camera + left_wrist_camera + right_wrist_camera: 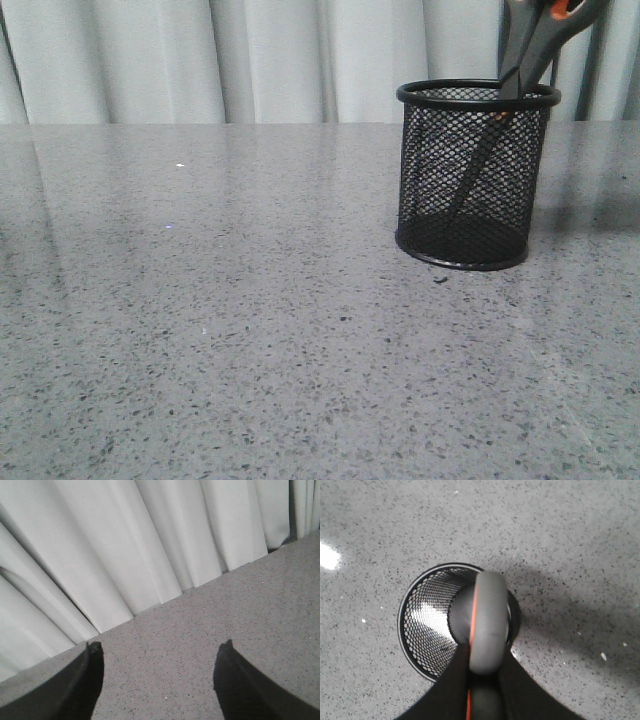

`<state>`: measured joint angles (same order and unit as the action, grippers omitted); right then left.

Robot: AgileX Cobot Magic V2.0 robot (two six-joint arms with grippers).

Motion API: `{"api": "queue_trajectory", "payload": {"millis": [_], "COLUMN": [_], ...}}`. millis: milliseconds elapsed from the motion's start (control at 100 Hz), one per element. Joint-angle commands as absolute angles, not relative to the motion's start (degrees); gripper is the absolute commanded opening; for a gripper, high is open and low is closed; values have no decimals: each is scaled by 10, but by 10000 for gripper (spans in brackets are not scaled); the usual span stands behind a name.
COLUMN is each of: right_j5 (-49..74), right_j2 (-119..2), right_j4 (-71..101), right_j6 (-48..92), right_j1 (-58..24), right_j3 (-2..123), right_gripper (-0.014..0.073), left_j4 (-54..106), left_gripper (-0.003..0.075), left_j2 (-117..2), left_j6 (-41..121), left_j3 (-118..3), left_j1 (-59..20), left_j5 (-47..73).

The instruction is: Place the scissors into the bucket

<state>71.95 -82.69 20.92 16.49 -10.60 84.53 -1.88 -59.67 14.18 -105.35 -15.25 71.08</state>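
Observation:
The black wire-mesh bucket stands upright on the grey table at the right. The scissors stand tilted in it, blades down inside the mesh, grey and orange handles rising past the rim to the frame's top. In the right wrist view I look straight down on the bucket, and my right gripper is shut on the grey handle of the scissors directly above the bucket's opening. My left gripper is open and empty over bare table near the curtain.
A pale curtain hangs behind the table's far edge. The speckled grey tabletop stretches left of and in front of the bucket.

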Motion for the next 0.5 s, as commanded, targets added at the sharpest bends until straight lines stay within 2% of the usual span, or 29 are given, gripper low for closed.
{"api": "queue_trajectory", "payload": {"millis": [0, 150, 340, 410, 490], "right_j5": [724, 726, 726, 724, 714], "right_j2": [-815, -816, -809, -799, -782], "right_j4": [218, 218, 212, 201, 179], "right_j6": [166, 167, 169, 169, 169], "right_j1": [-107, -107, -106, -106, -106], "right_j3": [864, 864, 866, 867, 867], "right_gripper": [-41, 79, 302, 342, 344], "left_j4": [-15, -15, -15, -15, -17], "left_gripper": [440, 440, 440, 440, 440], "left_j2": [-596, -596, -596, -596, -596], "left_j6": [140, 140, 141, 141, 141], "left_j3": [-1066, -1066, -1066, -1066, -1066], "left_j1": [-151, -151, -151, -151, -151], "left_j5": [662, 662, 662, 662, 662]}}
